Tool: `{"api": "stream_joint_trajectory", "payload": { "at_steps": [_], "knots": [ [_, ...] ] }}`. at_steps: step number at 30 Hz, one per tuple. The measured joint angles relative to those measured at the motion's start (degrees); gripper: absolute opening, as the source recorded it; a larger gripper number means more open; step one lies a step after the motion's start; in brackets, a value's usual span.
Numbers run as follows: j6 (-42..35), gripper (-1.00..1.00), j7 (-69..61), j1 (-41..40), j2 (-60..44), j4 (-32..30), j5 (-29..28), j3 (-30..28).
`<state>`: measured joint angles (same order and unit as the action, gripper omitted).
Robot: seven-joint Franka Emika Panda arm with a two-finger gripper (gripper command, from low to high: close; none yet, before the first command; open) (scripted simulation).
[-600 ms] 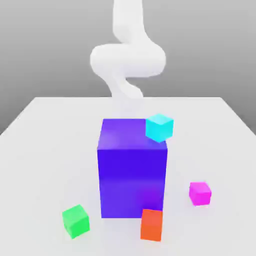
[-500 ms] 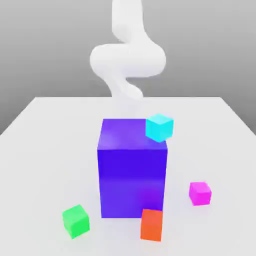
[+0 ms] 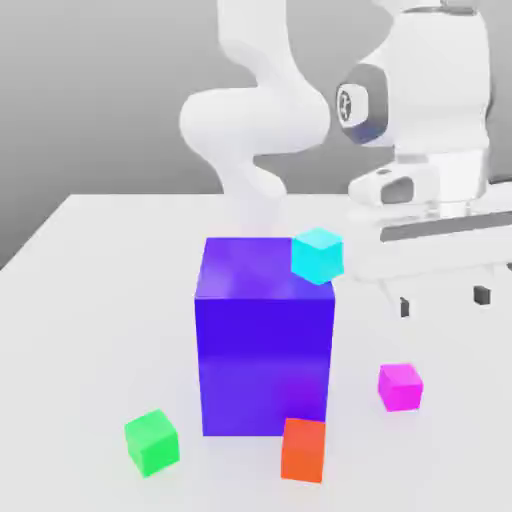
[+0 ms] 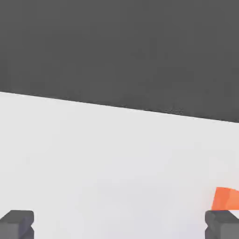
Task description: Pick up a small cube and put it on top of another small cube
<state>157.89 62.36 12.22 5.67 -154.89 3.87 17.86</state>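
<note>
The white robot arm's two-finger gripper [image 3: 443, 300] hangs in the right half of the exterior view, well above the pale grey table [image 3: 90, 300], its dark fingertips [image 3: 405, 307] spread as wide as they go and holding nothing — in the hand view the two pads sit at opposite lower corners with bare table between them. The small plain magenta-pink cube [image 3: 400, 386] rests on the table at the lower right, below the gripper and a little toward the exterior view's left of it, apart from everything else. A tall glossy blue-violet block [image 3: 265, 340] stands mid-frame with a small cyan cube [image 3: 318, 254] perched at its upper right corner; a small green cube [image 3: 151, 441] lies at lower left, and a small orange-red cube [image 3: 303, 449] just in front of the block. The risks, as I judge them: descending off-centre and nudging the magenta cube aside, or brushing the tall block on the way — though the orange-red cube sits too far off to be grabbed by mistake.
</note>
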Motion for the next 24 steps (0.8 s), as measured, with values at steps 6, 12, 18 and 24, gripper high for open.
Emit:
{"api": "stream_joint_trajectory", "payload": {
  "at_steps": [6, 12, 18, 24],
  "knots": [
    [7.66, 0.00, 13.97, 4.08, -10.95, -5.35, -10.07, -1.39],
    [16.84, -1.00, 21.45, 13.32, -22.57, -3.17, -19.30, -12.85],
    [17.54, -1.00, 21.83, 13.96, -23.33, -3.02, -19.72, -13.58],
    [9.93, -1.00, 15.82, 8.29, -13.69, -5.13, -11.90, -6.05]
  ]
}}
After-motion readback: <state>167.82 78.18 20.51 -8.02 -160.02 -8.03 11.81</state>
